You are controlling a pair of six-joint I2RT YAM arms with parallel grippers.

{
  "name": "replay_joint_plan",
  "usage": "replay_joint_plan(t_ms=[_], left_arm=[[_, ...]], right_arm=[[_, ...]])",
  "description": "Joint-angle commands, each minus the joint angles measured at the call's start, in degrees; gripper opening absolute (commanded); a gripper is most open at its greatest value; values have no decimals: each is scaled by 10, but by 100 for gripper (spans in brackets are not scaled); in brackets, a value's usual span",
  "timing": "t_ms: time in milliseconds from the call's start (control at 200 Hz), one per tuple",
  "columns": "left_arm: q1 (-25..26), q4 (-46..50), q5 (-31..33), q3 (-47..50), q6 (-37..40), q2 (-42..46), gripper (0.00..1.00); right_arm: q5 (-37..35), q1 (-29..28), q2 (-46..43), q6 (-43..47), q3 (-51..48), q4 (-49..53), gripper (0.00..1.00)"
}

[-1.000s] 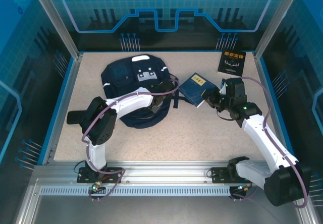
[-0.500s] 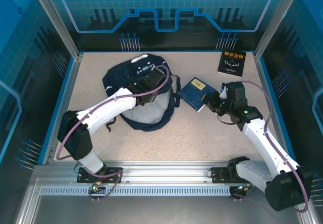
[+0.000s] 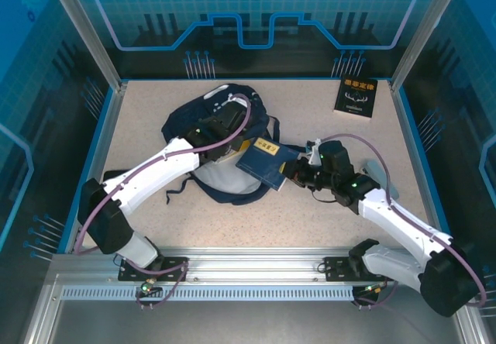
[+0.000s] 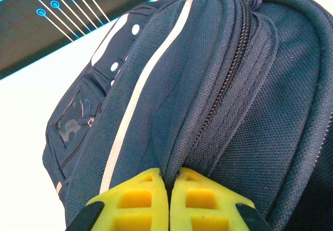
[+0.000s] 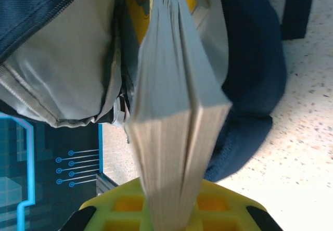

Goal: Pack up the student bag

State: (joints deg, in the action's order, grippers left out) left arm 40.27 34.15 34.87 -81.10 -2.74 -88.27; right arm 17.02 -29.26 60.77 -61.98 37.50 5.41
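**Student bag: limp shell, hold it by the zipper lip**

Student bag (image 3: 180,121) lies on the tabletop (image 3: 333,212), left of centre toward the back, with its mouth facing the front.

- **Left tool** (image 3: 223,127): clamped on a fold of bag fabric right beside the zipper (image 4: 229,85). In the left wrist view the yellow pads (image 4: 132,202) meet with cloth pinched between them.
- **Right tool** (image 5: 166,210): closed on one edge of the dark-blue book (image 3: 267,162). The book's far end is at the bag mouth, over the pale lining (image 5: 57,59). I can't tell how far in it is.
- **Black book** (image 3: 357,96): back right, well apart from the rest.

My read on handling:
- **Material:** woven fabric with no frame visible, and probably light while empty. It sags wherever it isn't held, so the mouth would likely collapse if the upper lip drops.
- **Best hold:** the zipper hem or top lip. The seam doubles the material there, so the pads get some bite. Flat panels would likely bunch up or slip out.
- **Grip force:** the fabric isn't fragile, so a firm squeeze should be fine.
- **Bag sliding:** nothing pins the base, so the whole bag may slide on the tabletop when the book pushes in.
- **Book pivoting:** the book is stiff and held at one edge, so it could pivot in the grip if its corner catches the lining.
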Motion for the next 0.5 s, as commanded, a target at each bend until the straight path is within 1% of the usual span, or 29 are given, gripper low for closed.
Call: replay_joint_plan(t_ms=[0,190,295,350,495], left_arm=[[10,-69,-4,-25,-36,62,0],[11,-64,-30,-27,-68,81,0],[14,-62,-29,-26,-85,86,0],[16,-65,-26,-23,-98,90,0],[18,-84,-39,-15,-113,99,0]], right_arm=[[-21,-16,37,-29,25,-76,7],[-63,-50,119,-44,79,-114,7],[-108,-63,168,-51,121,-103,7],[-133,-70,191,-70,138,-99,7],[-161,-82,260,-112,188,-75,9]])
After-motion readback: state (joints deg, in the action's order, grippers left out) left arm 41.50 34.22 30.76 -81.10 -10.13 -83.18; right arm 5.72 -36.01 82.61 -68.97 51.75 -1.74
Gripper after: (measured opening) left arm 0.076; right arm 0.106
